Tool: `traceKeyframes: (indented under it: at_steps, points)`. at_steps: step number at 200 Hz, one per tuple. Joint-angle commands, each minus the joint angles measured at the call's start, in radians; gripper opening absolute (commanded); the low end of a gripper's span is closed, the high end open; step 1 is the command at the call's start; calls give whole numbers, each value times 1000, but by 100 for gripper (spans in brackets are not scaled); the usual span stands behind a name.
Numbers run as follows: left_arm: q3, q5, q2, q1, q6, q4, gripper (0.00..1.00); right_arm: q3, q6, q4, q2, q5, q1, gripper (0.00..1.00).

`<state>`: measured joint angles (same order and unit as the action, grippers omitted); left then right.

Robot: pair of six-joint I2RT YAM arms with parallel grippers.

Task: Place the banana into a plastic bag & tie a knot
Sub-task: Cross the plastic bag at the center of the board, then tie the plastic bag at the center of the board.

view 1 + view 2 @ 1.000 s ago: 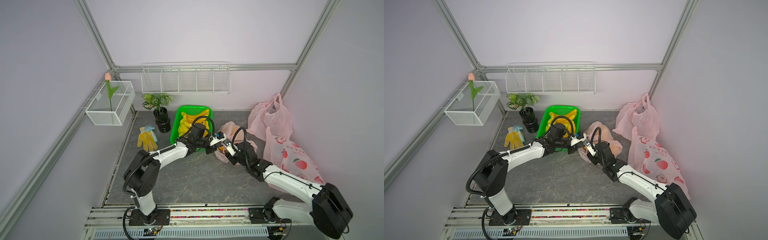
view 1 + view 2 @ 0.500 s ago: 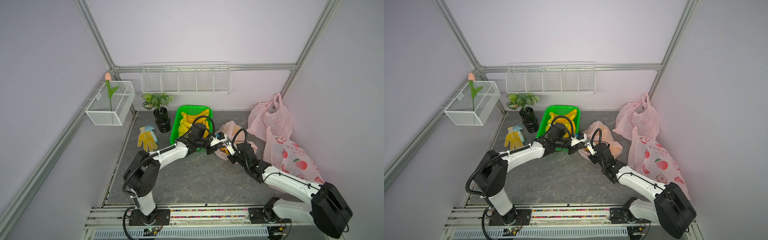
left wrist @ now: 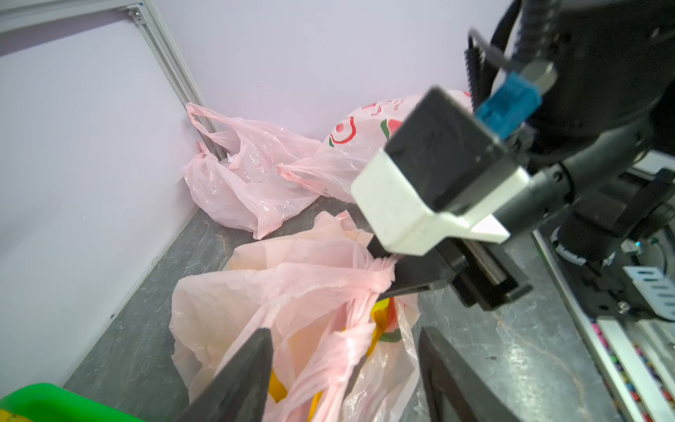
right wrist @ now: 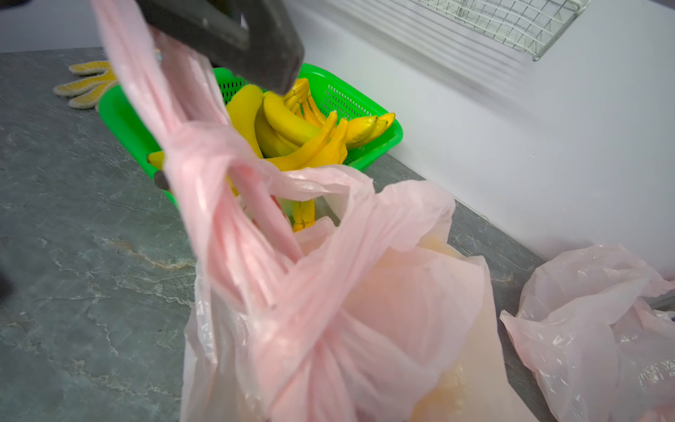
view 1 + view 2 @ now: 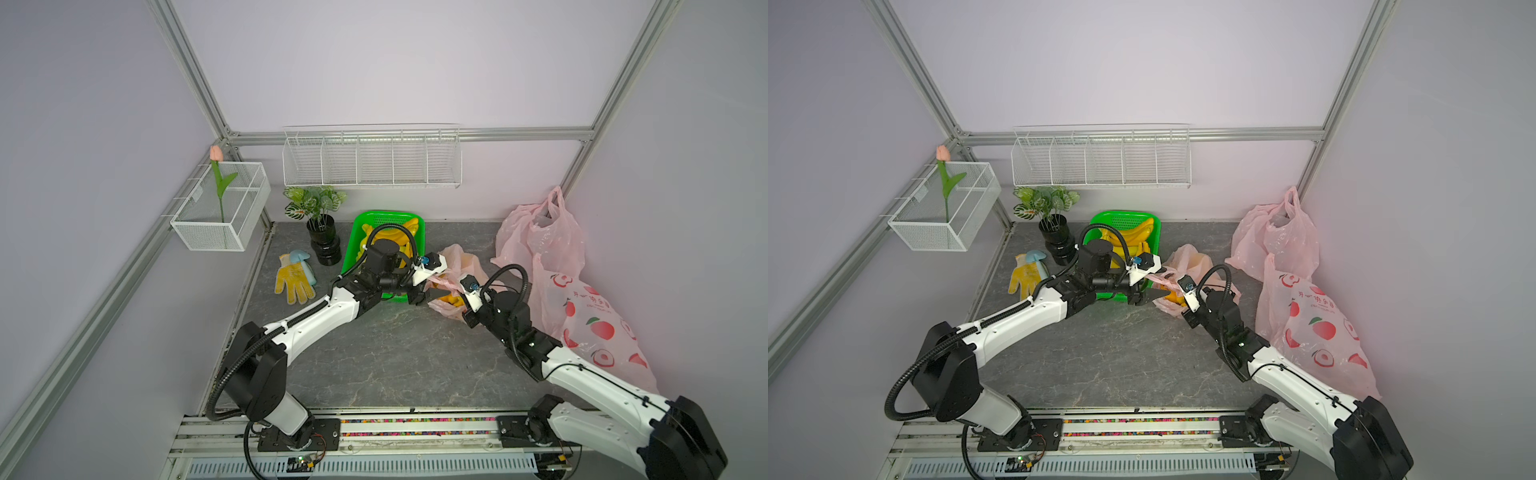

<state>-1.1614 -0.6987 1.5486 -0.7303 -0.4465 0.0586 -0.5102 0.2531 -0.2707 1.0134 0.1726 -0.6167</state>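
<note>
Banana (image 3: 276, 385) already sits inside the pink bag (image 3: 292, 285) on the surface (image 3: 511, 347), beside the green basket (image 4: 124, 120). Handles (image 4: 233, 219) look crossed once (knot loose, I judge); right tool (image 3: 394, 274) pinches one, left tool (image 3: 345, 334) stands open; tightening remains

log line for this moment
phase: knotting | left gripper: open | right gripper: shut on pink plastic bag handle | yellow banana: in bag

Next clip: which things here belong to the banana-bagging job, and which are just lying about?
Job: pink bag, held by the shut right pincer; banana inside it; green basket of bananas; open left pincer.
Lying about: yellow glove; potted plant; tulip; wire rack; corner bag; printed bag.
</note>
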Motion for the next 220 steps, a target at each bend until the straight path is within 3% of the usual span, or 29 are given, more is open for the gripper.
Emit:
traceKeyframes:
  at_steps: [1, 46, 59, 91, 127, 166, 220]
  points:
    - [-12, 44, -21, 31, 82, 52, 76, 35, -18, -33, -28, 6, 22, 6]
    - [-6, 133, -16, 40, 181, 140, 91, 42, -24, -40, -39, 1, 30, 6]
    - [-10, 99, -9, 40, 191, 148, 97, 42, -30, -39, -36, 1, 31, 7]
    - [-34, -19, 39, 33, 205, 126, 97, 28, -57, -37, -26, 2, 34, 6]
    - [6, -16, 67, 5, 229, 179, 90, 6, -98, -32, -14, -24, 34, 7]
    - [-28, 155, 66, 28, 230, 131, 69, 19, -71, -32, -22, -50, 34, 6]
    - [-208, 191, 183, 52, 180, 18, 69, 62, -46, -61, -71, -119, 34, 7]
